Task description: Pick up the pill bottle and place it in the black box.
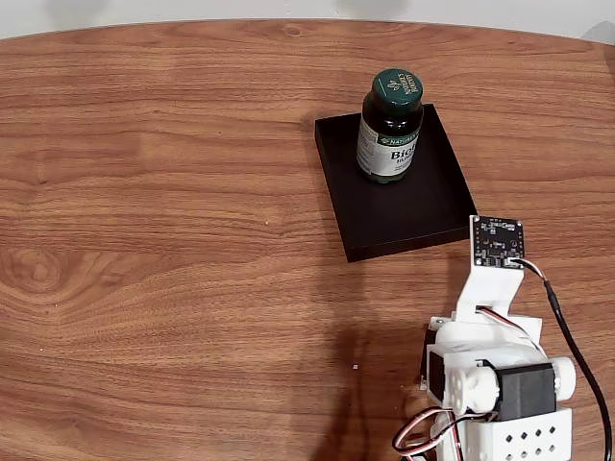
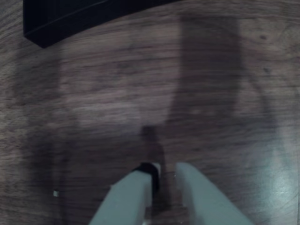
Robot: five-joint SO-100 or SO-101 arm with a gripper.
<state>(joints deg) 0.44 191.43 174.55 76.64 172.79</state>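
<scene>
Jaws: in the wrist view your gripper (image 2: 165, 171) enters from the bottom edge with two pale fingers (image 2: 129, 197) whose tips stand close, a narrow gap showing between them. A small dark piece sits at the tip of the left-hand finger. Nothing is held between the jaws; they hang over bare wood of the table (image 2: 211, 93) and you can see their shadow on the grain just ahead of the tips. The tips do not touch the wood.

Arm pose: in the fixed view the white arm (image 1: 495, 375) is folded low at the bottom right, servo blocks and wiring bunched together, with a small black circuit board (image 1: 498, 240) at its upper end, just beside the near right corner of the black box (image 1: 423, 206).

Task items: the pill bottle (image 1: 390, 127) stands upright inside the black box, toward its far end, green cap up and label facing the camera. Relative to the jaws, the box lies ahead and to the left; in the wrist view only its near corner (image 2: 61, 21) shows at the top left, well apart from the fingertips. A tiny pale speck (image 2: 56, 193) lies on the wood left of the fingers.
</scene>
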